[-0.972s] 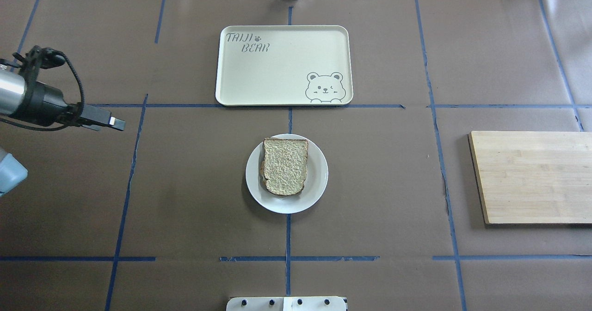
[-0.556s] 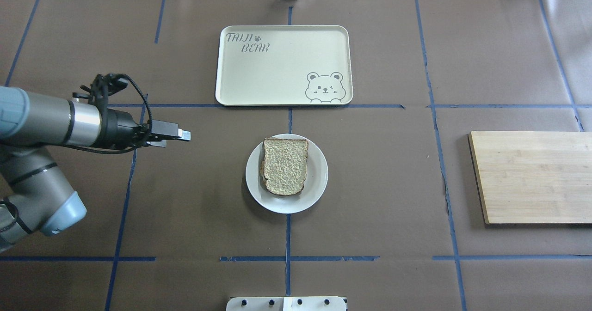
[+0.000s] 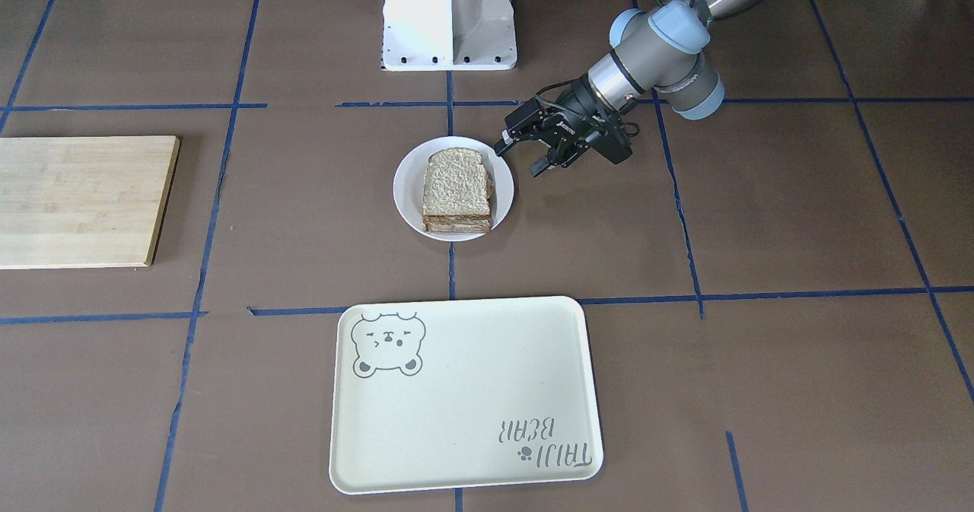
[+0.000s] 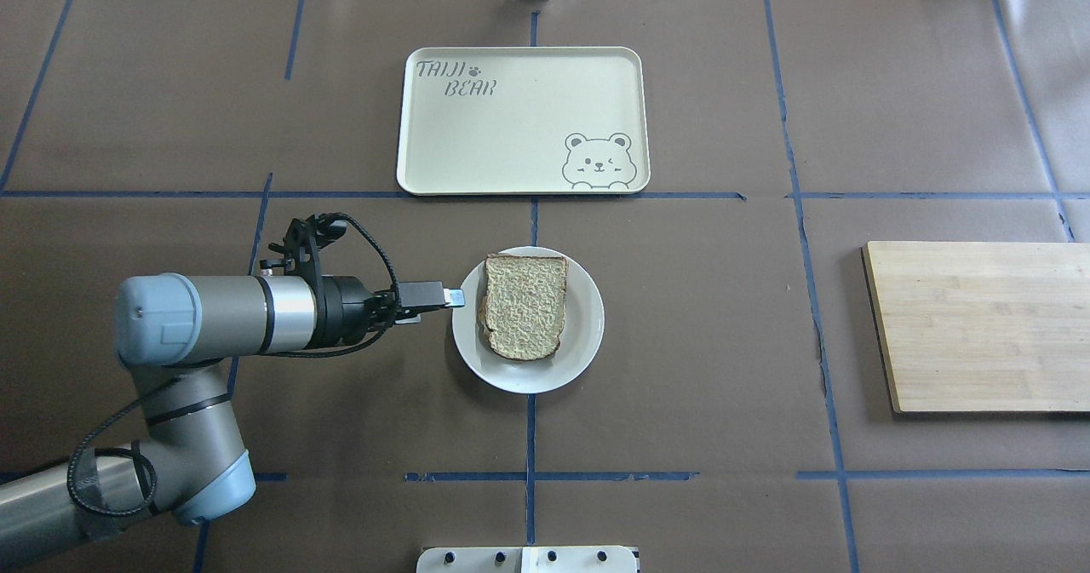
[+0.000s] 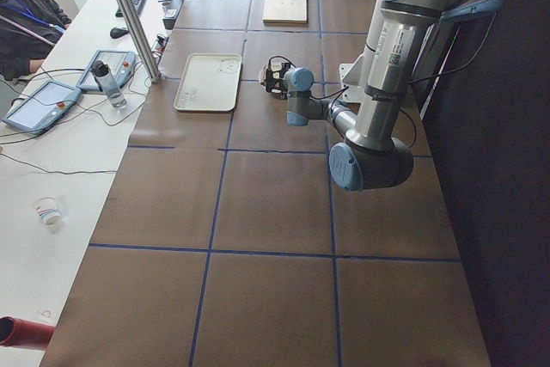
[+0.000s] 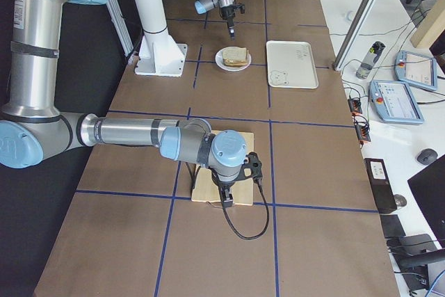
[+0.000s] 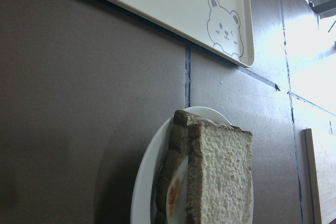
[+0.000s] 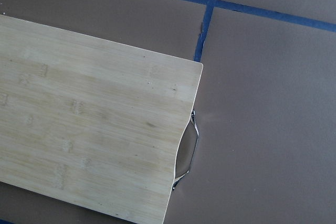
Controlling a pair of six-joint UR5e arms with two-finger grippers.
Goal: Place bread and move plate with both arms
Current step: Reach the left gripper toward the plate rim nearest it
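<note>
Brown table (image 4: 681, 343), left pincer (image 3: 517, 160) wide beside plate (image 4: 588, 335) with bread (image 4: 525, 305); right pincer (image 6: 225, 198), width unclear.

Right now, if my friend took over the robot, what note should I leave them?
Left gripper: open, holding nothing, right at the plate's rim on the robot's left side.
Right gripper: over the cutting board; cannot tell if it is open or shut.
Bread: on the plate, on top of an egg slice.
Done: bread placed.
Left to do: grip and move the plate with both arms. It sits on the table, apart from the tray.
</note>
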